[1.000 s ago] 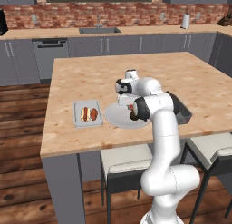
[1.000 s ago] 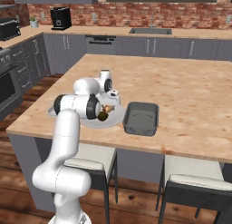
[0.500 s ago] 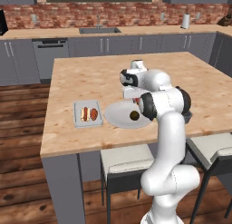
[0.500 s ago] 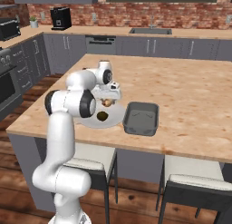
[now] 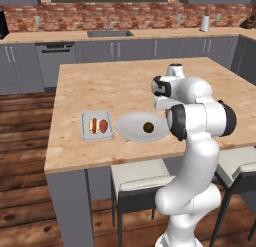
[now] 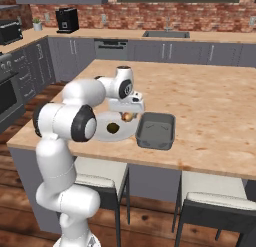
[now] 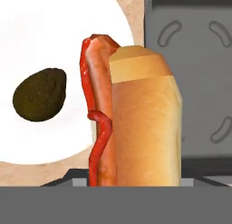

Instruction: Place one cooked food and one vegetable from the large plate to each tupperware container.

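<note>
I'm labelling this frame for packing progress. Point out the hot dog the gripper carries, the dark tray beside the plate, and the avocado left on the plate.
hot dog (image 7: 136, 123): hand view, on the bun.
dark grey tray (image 6: 156, 131): right base view, on its floor.
avocado (image 5: 148, 127): left base view, on its middle.

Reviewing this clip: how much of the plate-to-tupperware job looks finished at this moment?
Little so far. Done: nothing placed yet; the light grey tray already held two items, one looking like a hot dog, the other reddish. In hand: the gripper carries a hot dog between the large plate and the darker tray, which holds nothing yet. Left: set it in that tray, then add the dark avocado-like piece from the plate.
</note>
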